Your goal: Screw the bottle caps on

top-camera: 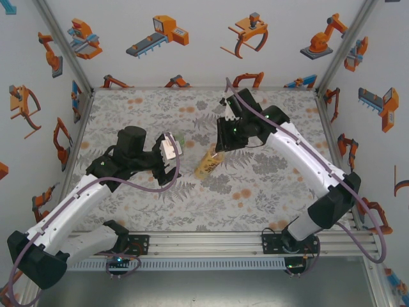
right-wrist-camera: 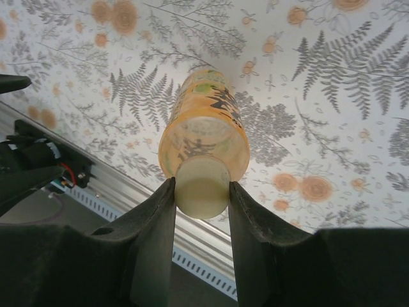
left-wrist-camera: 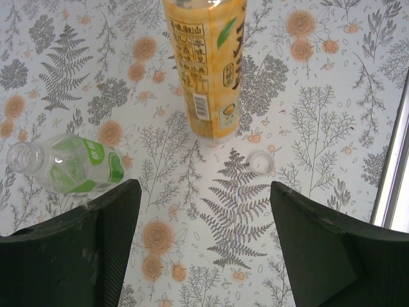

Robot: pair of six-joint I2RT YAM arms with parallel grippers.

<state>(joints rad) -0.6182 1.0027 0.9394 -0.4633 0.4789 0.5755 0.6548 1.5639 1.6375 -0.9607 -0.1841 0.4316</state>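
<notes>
The left arm (top-camera: pixel 70 208) and right arm (top-camera: pixel 307 160) wear white shells over black joints, each trailing a purple cable (top-camera: pixel 146 185); black base plates (top-camera: pixel 131 244) seem bolted down.

yellow bottle (left-wrist-camera: pixel 204 64), pale cap (right-wrist-camera: pixel 201 185), floral table (left-wrist-camera: pixel 319 192)

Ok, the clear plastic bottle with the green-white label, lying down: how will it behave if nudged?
Probably rolls: the clear plastic bottle lies on its round side on the table. Likely light: it looks empty, neck uncapped. Its thin-looking walls may dent if squeezed.
</notes>
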